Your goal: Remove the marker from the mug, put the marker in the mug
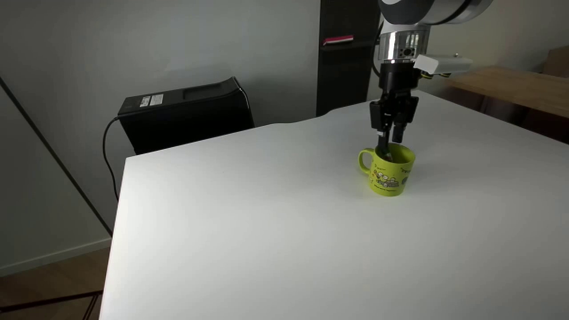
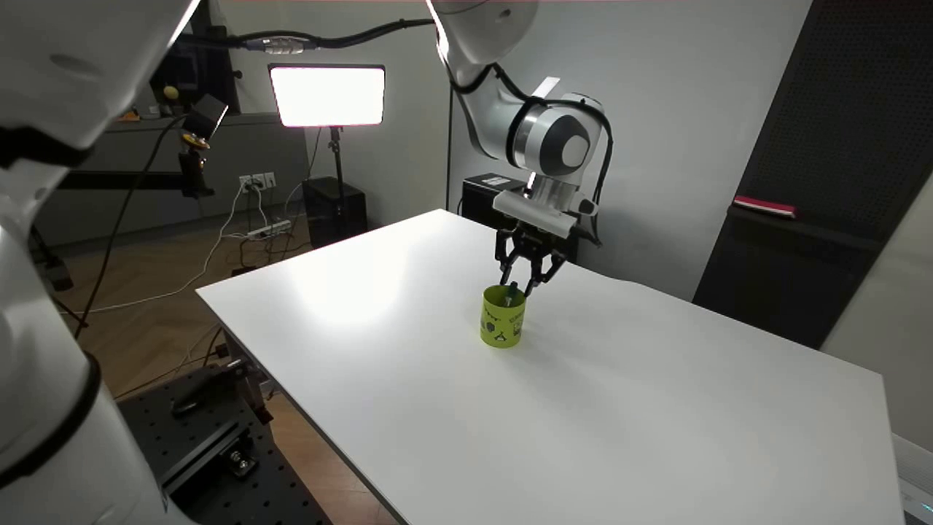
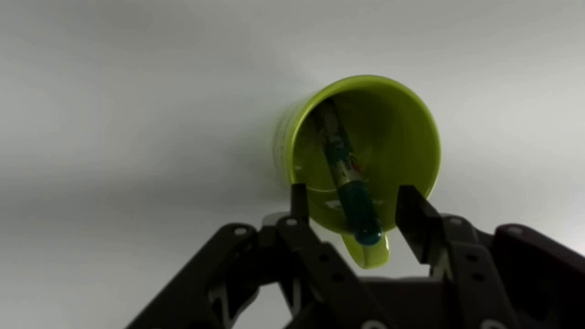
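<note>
Centre, close, then draw out along the lean

Likely step: taking the marker point(image 3: 346, 171) out of the mug point(image 1: 387, 180). Start from the tool point(image 3: 354, 203) as seen in the wrist view: released, grasping nothing, spread to either side of the green cap point(image 3: 361, 208). Before closing, even the gaps, with the cap nearer the finger point(image 3: 411, 212) at the right of that view. Keep off the rim; impossible to tell about contact there. Lift gently along the marker's slant, so as not to tip the mug or drag it toward an edge of the desk point(image 2: 437, 437).

Find the marker inside the mug, leaning, with its cap end at or just above the rim on the side of the handle point(image 3: 369, 259); find the mug upright, well in from the far edge and every corner in sight.

In looks: slim, dark teal-green, with a glossy rounded end, a pale band below the cap and a printed barrel fading into shadow.
</note>
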